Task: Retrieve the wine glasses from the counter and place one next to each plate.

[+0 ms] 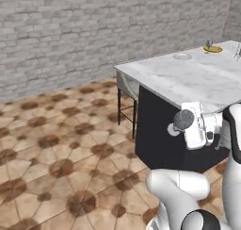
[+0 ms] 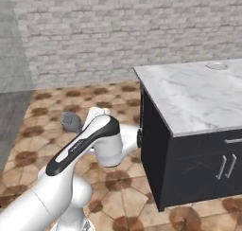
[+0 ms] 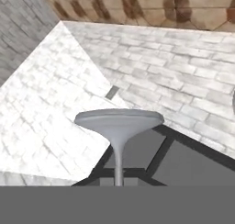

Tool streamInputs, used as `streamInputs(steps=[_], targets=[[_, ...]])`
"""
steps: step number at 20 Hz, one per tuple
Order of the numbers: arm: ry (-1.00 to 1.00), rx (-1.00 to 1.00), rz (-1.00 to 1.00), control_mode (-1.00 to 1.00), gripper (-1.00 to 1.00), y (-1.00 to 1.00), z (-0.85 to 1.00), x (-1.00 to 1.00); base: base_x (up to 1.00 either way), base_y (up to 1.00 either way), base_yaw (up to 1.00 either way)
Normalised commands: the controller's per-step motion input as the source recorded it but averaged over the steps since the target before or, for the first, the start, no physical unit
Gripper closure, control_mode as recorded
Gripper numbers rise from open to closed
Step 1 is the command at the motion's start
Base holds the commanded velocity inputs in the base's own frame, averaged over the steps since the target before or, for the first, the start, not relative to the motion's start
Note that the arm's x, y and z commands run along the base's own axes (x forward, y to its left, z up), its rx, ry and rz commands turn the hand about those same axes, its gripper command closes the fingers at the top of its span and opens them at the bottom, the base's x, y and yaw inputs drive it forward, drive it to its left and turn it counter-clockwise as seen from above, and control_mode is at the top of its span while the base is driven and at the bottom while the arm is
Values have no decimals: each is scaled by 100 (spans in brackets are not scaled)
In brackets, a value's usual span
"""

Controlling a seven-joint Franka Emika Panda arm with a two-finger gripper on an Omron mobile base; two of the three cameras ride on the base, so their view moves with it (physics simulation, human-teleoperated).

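My gripper (image 1: 187, 125) is shut on the thin stem of a grey-tinted wine glass (image 1: 183, 119), held roughly upright in the air in front of the island's near corner. In the hand view the wine glass (image 3: 118, 122) shows its round foot nearly edge-on, the stem running down to the gripper (image 3: 118, 182). From the right base view the wine glass (image 2: 71, 121) sticks out left of the hand over the floor. On the far end of the island lie a white-grey plate (image 1: 181, 56) and a yellow plate (image 1: 212, 48), with another wine glass (image 1: 209, 43) standing beside the yellow one. The counter is out of view.
The marble-topped island (image 1: 197, 78) with black cabinets (image 2: 198, 164) stands to the right. A stool (image 1: 126, 90) is tucked at its far left side. Tiled floor (image 1: 56, 149) stretches left to a grey brick wall (image 1: 94, 31).
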Motion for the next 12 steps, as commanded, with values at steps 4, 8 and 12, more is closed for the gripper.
streamInputs(steps=[4, 8, 12], targets=[[0, 0, 0, 100, 100, 0, 0, 0, 100, 100, -8], [0, 0, 0, 100, 100, 0, 0, 0, 100, 100, -17], [0, 0, 0, 100, 100, 0, 0, 0, 100, 99, -20]])
